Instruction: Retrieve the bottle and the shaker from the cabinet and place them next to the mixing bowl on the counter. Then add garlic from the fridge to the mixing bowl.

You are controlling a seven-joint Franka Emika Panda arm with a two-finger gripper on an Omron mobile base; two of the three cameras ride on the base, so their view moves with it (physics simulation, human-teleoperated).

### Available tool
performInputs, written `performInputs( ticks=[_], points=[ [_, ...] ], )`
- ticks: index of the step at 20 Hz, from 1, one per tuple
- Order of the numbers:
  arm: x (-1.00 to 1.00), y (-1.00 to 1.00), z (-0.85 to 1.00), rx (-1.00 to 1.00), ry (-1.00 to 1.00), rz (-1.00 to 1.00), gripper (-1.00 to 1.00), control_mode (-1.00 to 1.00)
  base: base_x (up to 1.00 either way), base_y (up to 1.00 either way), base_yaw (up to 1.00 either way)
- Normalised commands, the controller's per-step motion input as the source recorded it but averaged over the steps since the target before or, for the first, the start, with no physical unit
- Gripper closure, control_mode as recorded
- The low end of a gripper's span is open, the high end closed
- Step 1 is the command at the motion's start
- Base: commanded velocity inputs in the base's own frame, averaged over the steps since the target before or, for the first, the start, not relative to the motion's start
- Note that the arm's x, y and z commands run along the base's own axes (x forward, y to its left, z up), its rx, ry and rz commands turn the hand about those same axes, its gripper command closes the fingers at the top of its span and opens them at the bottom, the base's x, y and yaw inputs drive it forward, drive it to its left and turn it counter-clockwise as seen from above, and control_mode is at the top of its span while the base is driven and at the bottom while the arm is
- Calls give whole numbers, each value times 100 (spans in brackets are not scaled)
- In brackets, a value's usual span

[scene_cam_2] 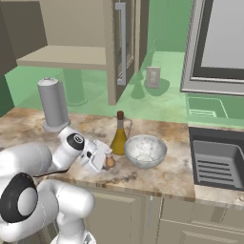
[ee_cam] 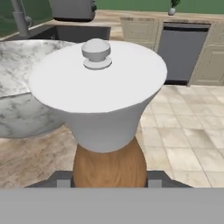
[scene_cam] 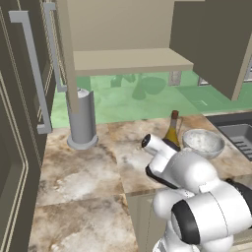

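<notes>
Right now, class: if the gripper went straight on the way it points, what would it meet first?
Likely the countertop: the gripper, shut on the shaker, points forward and down past the mixing bowl. Depth is unclear.

Two base views look forward and down from behind the white arm's left and right; both share the brown-and-beige marble counter (scene_cam: 88,167), corked glass bottle (scene_cam_2: 119,135) and speckled bowl (scene_cam_2: 145,150). The hand view sits close behind the orange-brown, white-topped shaker (ee_cam: 103,113).

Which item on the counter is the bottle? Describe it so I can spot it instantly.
On the marbled counter, left of the sink, sits a pale speckled mixing bowl. The bottle stands upright just left of it: cone-shaped clear glass, golden liquid, brown cork. It is slimmer than the grey cylinder and far taller than the shaker in the gripper.
</notes>
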Motion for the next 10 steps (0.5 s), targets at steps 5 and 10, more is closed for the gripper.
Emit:
performInputs(
  ticks=[5, 10],
  points=[
    [4, -15, -18, 0, 1, 16, 100, -100, 0, 0, 0],
    [8, -25, -19, 0, 0, 20, 100, -100, 0, 0, 0]
  ],
)
